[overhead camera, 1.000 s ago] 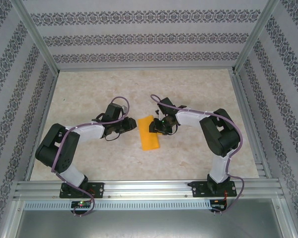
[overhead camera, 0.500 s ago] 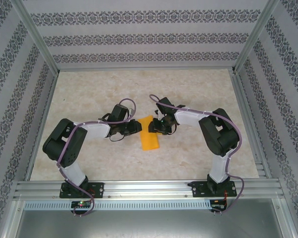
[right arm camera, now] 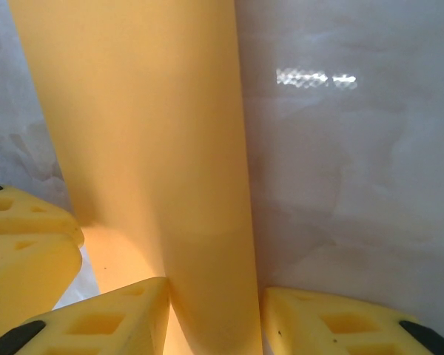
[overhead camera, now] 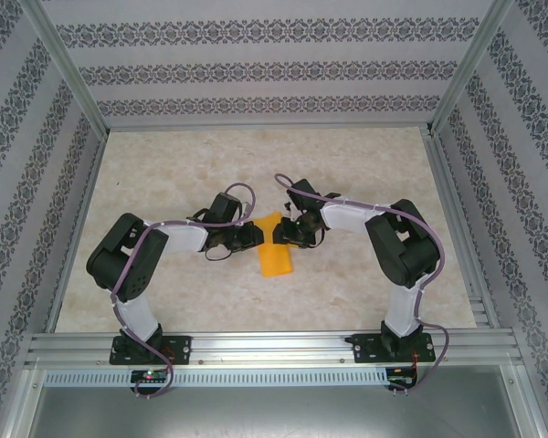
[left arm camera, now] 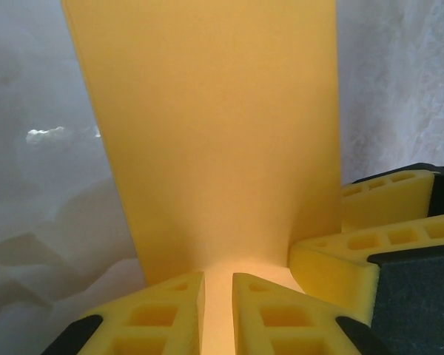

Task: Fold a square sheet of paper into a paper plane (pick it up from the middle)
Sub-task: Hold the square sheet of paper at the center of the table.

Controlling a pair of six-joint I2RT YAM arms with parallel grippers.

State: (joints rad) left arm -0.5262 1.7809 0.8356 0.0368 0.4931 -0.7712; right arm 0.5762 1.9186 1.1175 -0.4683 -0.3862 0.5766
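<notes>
The square sheet of paper (overhead camera: 276, 258) is orange and folded into a narrow oblong, and it lies at the table's middle. Both grippers meet near the middle of its length. My left gripper (overhead camera: 256, 234) comes in from the left. In the left wrist view its jaws (left arm camera: 218, 285) stand a narrow slit apart, with the paper (left arm camera: 214, 148) running into the slit. My right gripper (overhead camera: 278, 232) comes from the right. Its fingers (right arm camera: 214, 292) press a bulging fold of the paper (right arm camera: 148, 133) from both sides. Each wrist view also catches the other gripper's yellow fingers (left arm camera: 377, 222) (right arm camera: 22, 229).
The tabletop (overhead camera: 164, 173) is pale marble-patterned and is walled by patterned panels at the back and sides. An aluminium rail (overhead camera: 274, 347) carrying both arm bases runs along the near edge. Side rails border the table left and right.
My left arm has swung right until its gripper reached the paper's left edge, and its jaws have narrowed. The right gripper and the paper have stayed almost where they were.
</notes>
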